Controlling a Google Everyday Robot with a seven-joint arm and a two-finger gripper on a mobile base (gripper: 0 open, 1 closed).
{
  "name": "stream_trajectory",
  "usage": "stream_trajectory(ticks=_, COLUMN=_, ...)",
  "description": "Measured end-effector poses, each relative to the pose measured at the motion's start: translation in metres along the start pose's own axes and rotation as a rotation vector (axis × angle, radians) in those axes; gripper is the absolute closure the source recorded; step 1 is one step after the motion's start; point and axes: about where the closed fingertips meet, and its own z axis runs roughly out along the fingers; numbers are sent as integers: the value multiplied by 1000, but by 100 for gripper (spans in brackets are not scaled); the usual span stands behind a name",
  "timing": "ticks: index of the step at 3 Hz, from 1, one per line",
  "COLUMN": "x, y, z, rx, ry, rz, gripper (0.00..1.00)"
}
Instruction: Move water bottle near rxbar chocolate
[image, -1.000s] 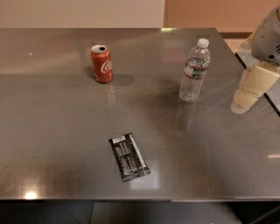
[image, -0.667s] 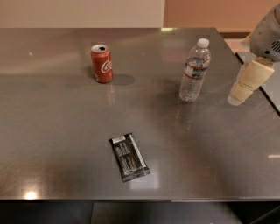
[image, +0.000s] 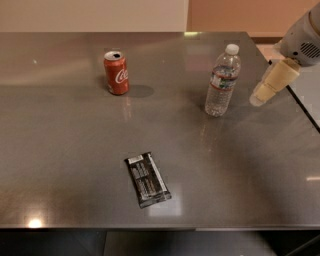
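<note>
The water bottle (image: 222, 81) stands upright on the right half of the grey table (image: 65, 150); it is clear ribbed plastic with a white cap and a white label with a red band. The rxbar chocolate (image: 147, 179), a flat black wrapper with white text, lies near the front middle of the table. My gripper (image: 260, 98) hangs from the white arm at the upper right, a little to the right of the bottle and apart from it, holding nothing.
A red soda can (image: 116, 73) stands upright at the back left of the table. The table's right edge (image: 300, 107) runs just beside the gripper, with a pale floor beyond it.
My gripper has moved to the left, closer to the water bottle. The bottle, the can and the bar have not moved.
</note>
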Motion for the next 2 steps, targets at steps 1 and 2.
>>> stream_trajectory(ticks=1, x=-4, y=-15, z=11, rx=-12, ry=-48, rz=57, gripper=0)
stream_trajectory(ticks=2, x=-24, y=-16, z=23, rx=-58, ry=-144, rz=59, gripper=0)
